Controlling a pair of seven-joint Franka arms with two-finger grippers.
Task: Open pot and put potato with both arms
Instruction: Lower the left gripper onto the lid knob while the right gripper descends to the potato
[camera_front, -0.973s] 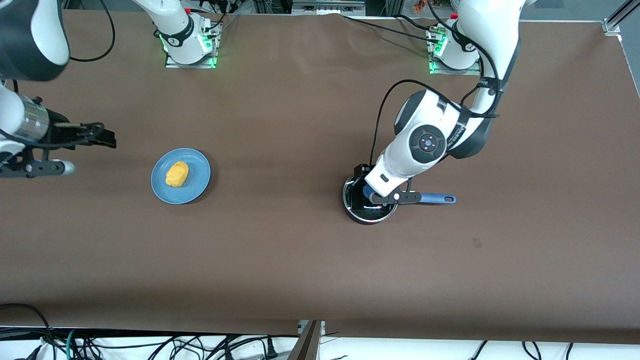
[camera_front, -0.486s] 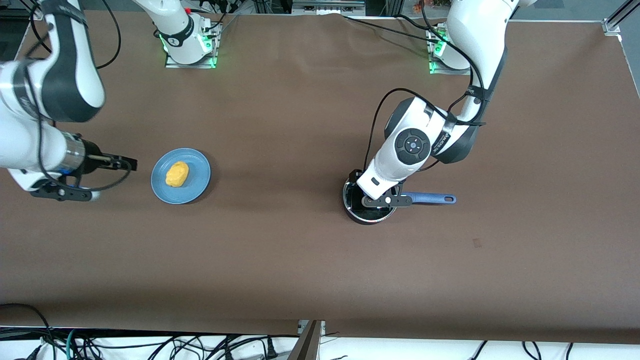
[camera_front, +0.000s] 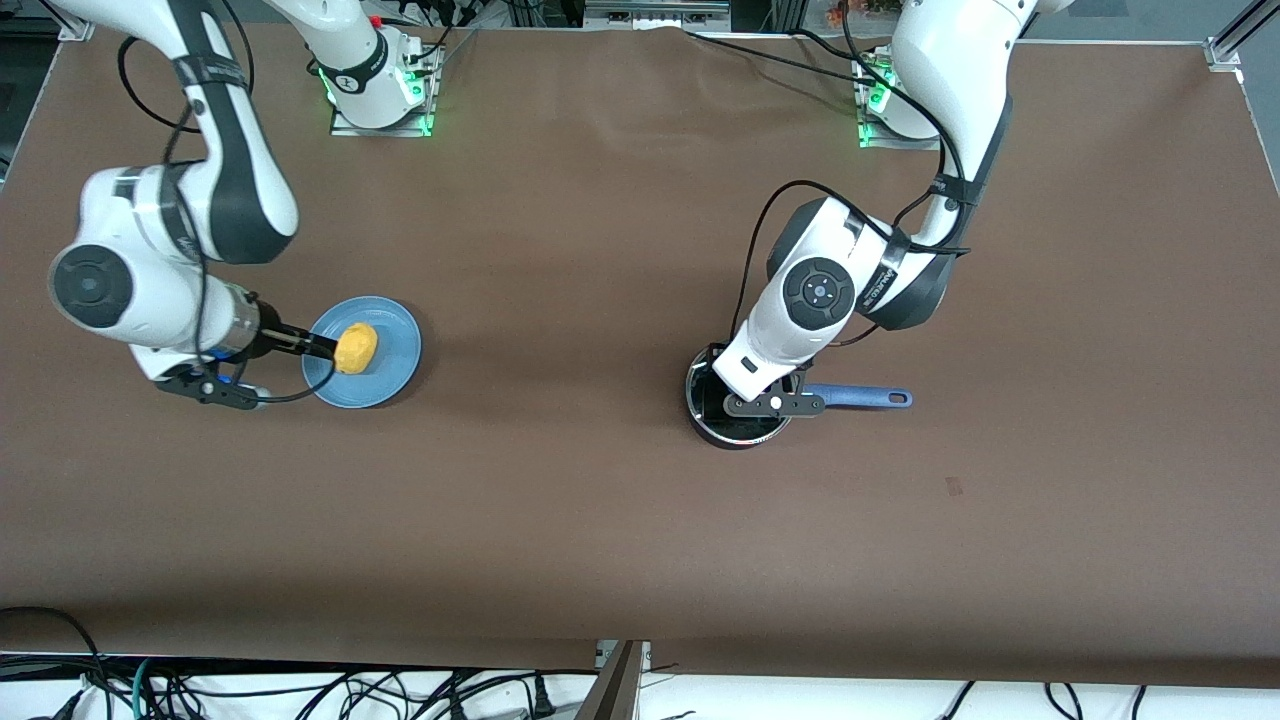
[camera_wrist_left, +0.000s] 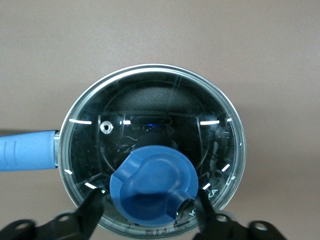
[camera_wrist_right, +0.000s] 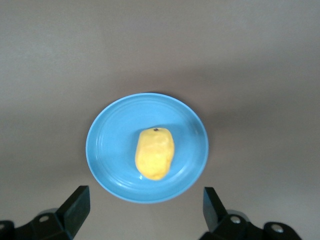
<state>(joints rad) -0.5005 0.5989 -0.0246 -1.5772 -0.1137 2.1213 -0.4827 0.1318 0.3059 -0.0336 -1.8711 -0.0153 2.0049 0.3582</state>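
The black pot (camera_front: 702, 398) with its long blue handle (camera_front: 872, 397) stands toward the left arm's end of the table, with the glass lid (camera_wrist_left: 150, 100) on it. My left gripper (camera_front: 745, 396) is right over the lid. In the left wrist view my left gripper (camera_wrist_left: 149, 214) is open, one finger on each side of the blue knob (camera_wrist_left: 152, 185). The yellow potato (camera_front: 355, 347) lies on a light-blue plate (camera_front: 388, 375). My right gripper (camera_front: 322, 347) is open over the plate's edge beside the potato. The right wrist view shows the potato (camera_wrist_right: 155, 153), the plate (camera_wrist_right: 107, 145) and my right gripper (camera_wrist_right: 145, 207).
Brown table cover (camera_front: 560, 300) spreads between plate and pot. Both arm bases (camera_front: 378, 90) stand along the table's edge farthest from the front camera. Cables lie off the table's edge nearest the front camera.
My right arm has swung in from the table's end, and its gripper has come over the plate's edge by the potato. My left gripper has settled slightly over the lid.
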